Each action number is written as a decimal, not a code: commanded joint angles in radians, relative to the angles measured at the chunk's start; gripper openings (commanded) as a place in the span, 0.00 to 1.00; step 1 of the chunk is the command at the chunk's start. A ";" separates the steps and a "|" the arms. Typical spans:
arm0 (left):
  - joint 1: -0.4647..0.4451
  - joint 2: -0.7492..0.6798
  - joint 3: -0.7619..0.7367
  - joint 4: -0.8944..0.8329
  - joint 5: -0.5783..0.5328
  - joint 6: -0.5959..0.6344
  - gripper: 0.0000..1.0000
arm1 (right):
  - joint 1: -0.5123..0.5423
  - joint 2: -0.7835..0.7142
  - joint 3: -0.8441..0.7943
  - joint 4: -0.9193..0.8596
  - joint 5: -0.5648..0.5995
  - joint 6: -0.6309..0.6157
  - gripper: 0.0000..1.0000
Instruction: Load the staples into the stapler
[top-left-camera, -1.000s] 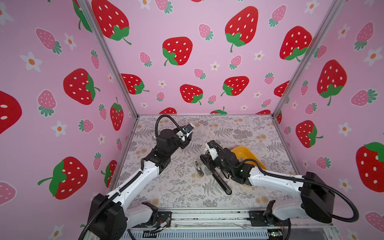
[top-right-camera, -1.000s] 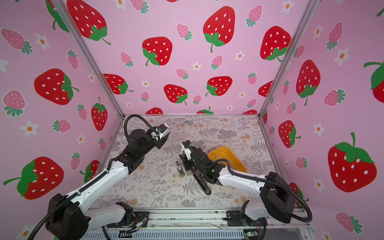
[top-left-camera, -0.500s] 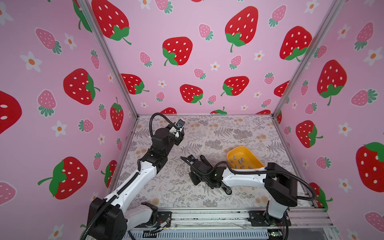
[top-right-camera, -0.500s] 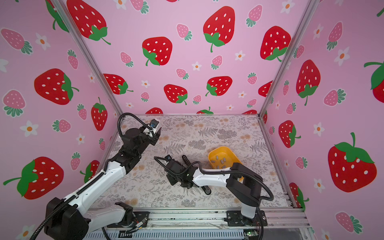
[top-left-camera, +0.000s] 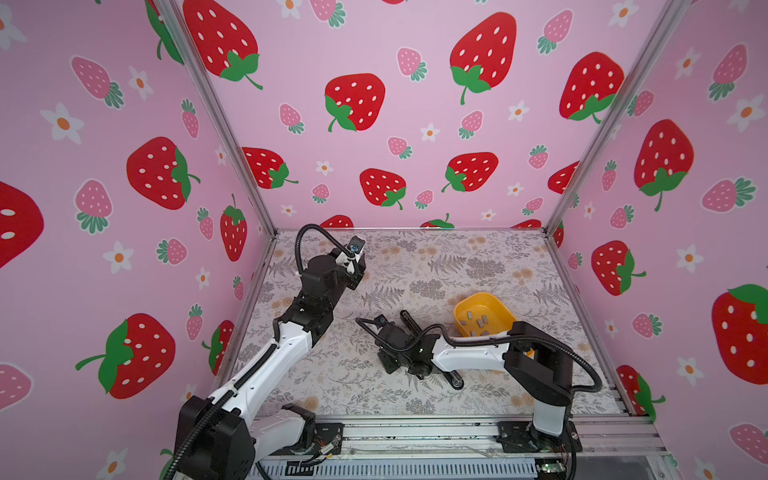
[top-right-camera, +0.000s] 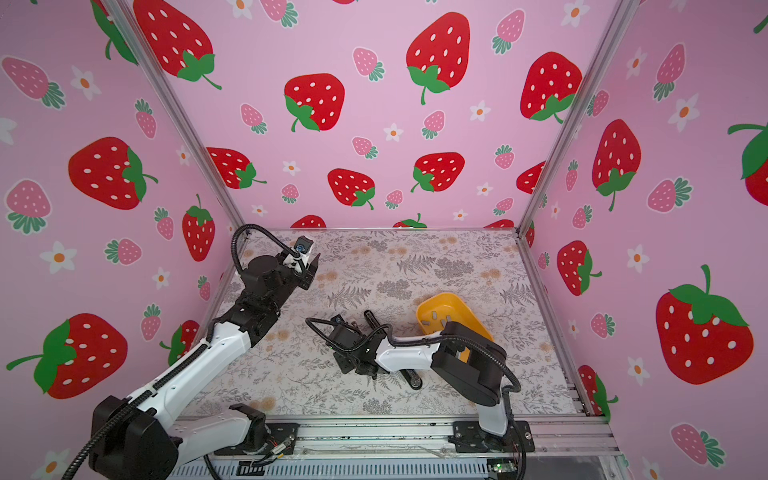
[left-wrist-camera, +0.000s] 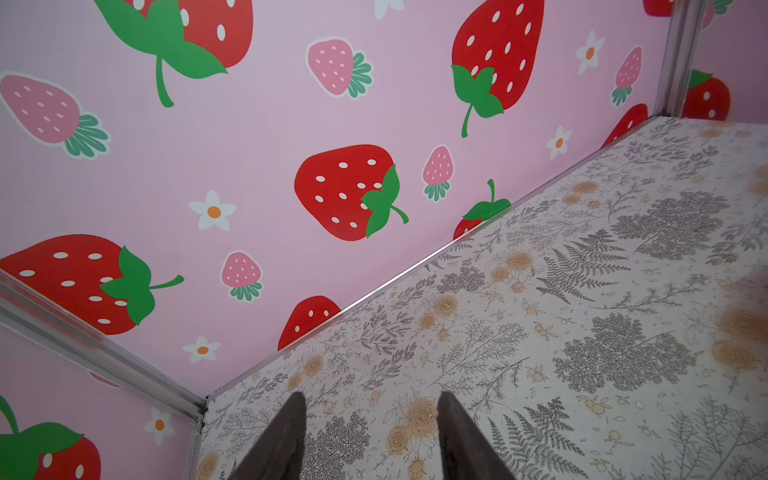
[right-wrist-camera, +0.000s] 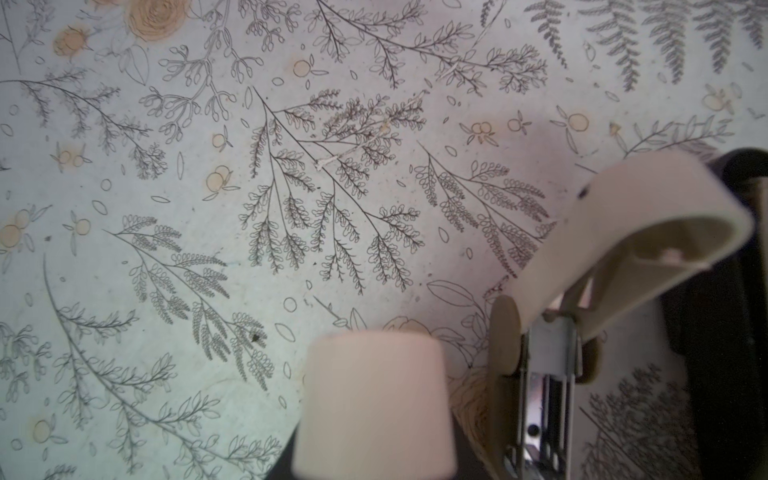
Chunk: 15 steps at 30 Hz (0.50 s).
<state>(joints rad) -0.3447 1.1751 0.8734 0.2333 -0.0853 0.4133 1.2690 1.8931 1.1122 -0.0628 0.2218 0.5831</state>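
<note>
The black stapler (top-left-camera: 409, 321) lies on the patterned table (top-left-camera: 478, 257), mostly hidden under my right arm in both top views. My right gripper (top-left-camera: 392, 363) sits low across it. The right wrist view shows the stapler (right-wrist-camera: 548, 361) with its lid (right-wrist-camera: 648, 232) raised and a metal channel bare. A blurred cream block (right-wrist-camera: 374, 407) fills the place of the right jaws, so how they stand does not show. The staples (top-left-camera: 478, 322) are several grey strips in the yellow bowl (top-left-camera: 498, 307). My left gripper (left-wrist-camera: 370, 415) is open and empty near the back left corner.
Pink strawberry walls close the table on three sides, with metal posts (top-left-camera: 224, 124) at the back corners. The yellow bowl (top-right-camera: 478, 320) sits right of the stapler, close to my right arm's elbow (top-right-camera: 469, 365). A metal rail (top-left-camera: 415, 436) runs along the front edge.
My right arm has folded down, and its gripper has dropped towards the front left, low over the stapler. My left gripper has drawn back towards the back left corner. The stapler has stayed put.
</note>
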 joint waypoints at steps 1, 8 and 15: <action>0.006 -0.003 0.022 0.008 0.020 -0.016 0.52 | 0.017 -0.032 -0.006 -0.015 0.041 0.057 0.23; 0.008 0.006 0.026 0.004 0.042 -0.028 0.52 | 0.024 -0.082 -0.066 -0.008 0.057 0.082 0.30; 0.010 0.009 0.027 0.004 0.048 -0.029 0.52 | 0.032 -0.068 -0.090 0.025 0.021 0.098 0.37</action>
<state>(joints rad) -0.3420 1.1759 0.8734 0.2272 -0.0498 0.3950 1.2877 1.8324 1.0328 -0.0525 0.2474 0.6487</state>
